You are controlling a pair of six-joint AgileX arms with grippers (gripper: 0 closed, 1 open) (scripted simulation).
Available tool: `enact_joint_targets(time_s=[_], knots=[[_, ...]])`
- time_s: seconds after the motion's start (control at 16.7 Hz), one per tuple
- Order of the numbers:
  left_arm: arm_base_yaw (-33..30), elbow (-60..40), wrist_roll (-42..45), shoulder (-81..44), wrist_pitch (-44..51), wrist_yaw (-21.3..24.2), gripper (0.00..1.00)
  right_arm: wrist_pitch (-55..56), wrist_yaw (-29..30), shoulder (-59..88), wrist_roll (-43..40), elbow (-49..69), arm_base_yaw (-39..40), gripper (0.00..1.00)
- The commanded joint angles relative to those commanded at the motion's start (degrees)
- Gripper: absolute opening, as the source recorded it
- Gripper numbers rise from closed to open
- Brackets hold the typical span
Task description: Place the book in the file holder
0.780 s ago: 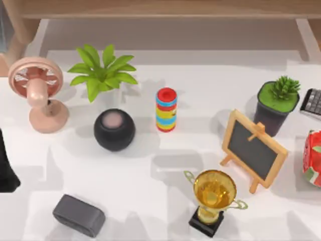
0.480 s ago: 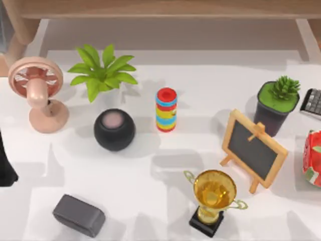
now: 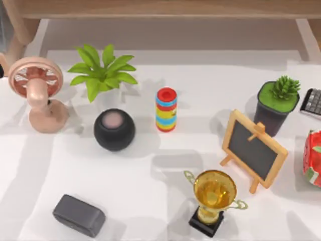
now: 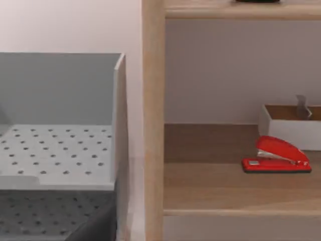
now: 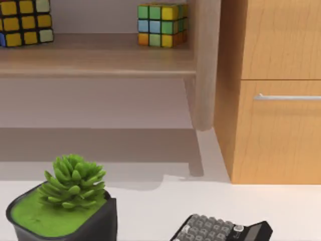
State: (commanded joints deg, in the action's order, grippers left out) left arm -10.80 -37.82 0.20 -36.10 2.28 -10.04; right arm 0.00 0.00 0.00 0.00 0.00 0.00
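Facing: the left wrist view looks onto the grey perforated file holder [image 4: 60, 150], upright beside a pale wooden shelf post [image 4: 153, 120].
Book: location cannot be told.
Nearer arm: left, judged from that view.
Pincer state: cannot tell, either arm.
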Motion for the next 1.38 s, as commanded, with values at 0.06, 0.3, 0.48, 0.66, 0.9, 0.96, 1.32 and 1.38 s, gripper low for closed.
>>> enact_joint_targets(time_s=[0.06, 0.3, 0.48, 0.66, 0.9, 0.96, 1.32, 1.38], knots=[[-1.6, -6.0, 0.0, -5.6, 0.3, -1.5, 1.00, 0.0, 0.0, 0.0, 0.0, 0.0, 0.0, 1.00], [-8.1, -31.4, 0.1, -29.2, 1.7, -7.5, 1.00, 0.0, 0.0, 0.0, 0.0, 0.0, 0.0, 1.00], [-12.7, -50.0, 0.2, -46.4, 2.7, -11.8, 1.00, 0.0, 0.0, 0.0, 0.0, 0.0, 0.0, 1.00], [-16.7, -66.0, 0.3, -61.2, 3.5, -15.5, 1.00, 0.0, 0.0, 0.0, 0.0, 0.0, 0.0, 1.00], [-20.6, -81.1, 0.4, -75.1, 4.3, -19.1, 1.00, 0.0, 0.0, 0.0, 0.0, 0.0, 0.0, 1.00], [-21.2, -83.5, 0.4, -77.3, 4.5, -19.7, 1.00, 0.0, 0.0, 0.0, 0.0, 0.0, 0.0, 1.00], [-22.2, -87.0, 0.4, -80.5, 4.7, -20.6, 1.00, 0.0, 0.0, 0.0, 0.0, 0.0, 0.0, 1.00], [-22.2, -87.0, 0.4, -80.5, 4.7, -20.6, 1.00, 0.0, 0.0, 0.0, 0.0, 0.0, 0.0, 1.00]])
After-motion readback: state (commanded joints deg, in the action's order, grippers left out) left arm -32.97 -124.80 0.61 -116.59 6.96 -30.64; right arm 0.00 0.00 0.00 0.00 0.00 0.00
